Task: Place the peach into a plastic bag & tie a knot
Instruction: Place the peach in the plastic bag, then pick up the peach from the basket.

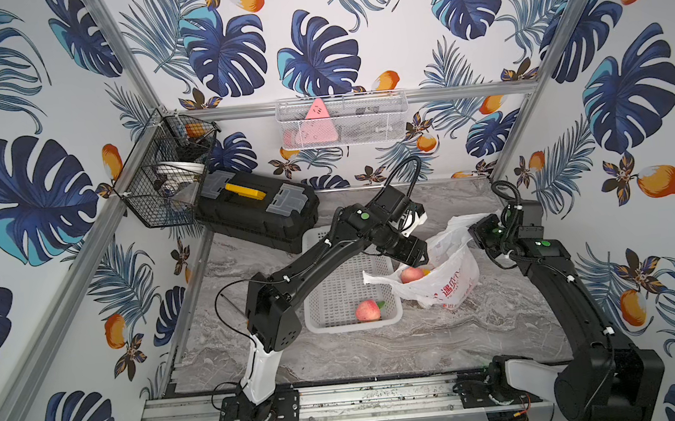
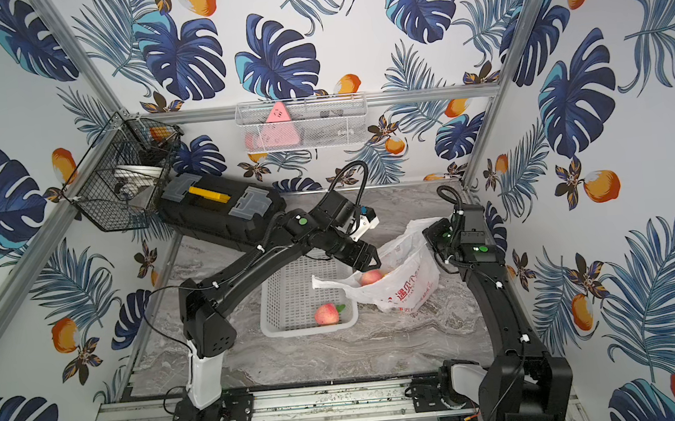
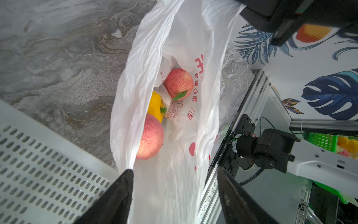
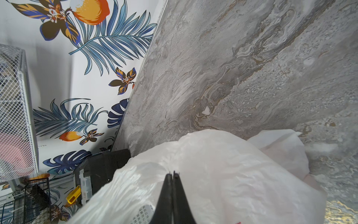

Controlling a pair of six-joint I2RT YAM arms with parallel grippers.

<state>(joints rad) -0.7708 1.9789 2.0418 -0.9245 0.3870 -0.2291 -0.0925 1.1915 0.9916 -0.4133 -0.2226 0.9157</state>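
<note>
The plastic bag (image 1: pixel 452 282) stands right of centre on the worktop (image 1: pixel 381 349), just beside the white basket (image 1: pixel 316 323), mouth open, with a peach (image 3: pixel 151 137) inside. The right gripper (image 4: pixel 172 172) is clamped on the bag's raised rim. The left gripper (image 3: pixel 174 169) hangs over the mouth, jaws apart, empty.

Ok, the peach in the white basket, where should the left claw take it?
Grip the peach across its round middle, coming straight down: the basket walls block a sideways approach, and it lies close to the near wall. Turn the left claw so its jaws miss the leaf sticking out toward the plastic bag.
</note>
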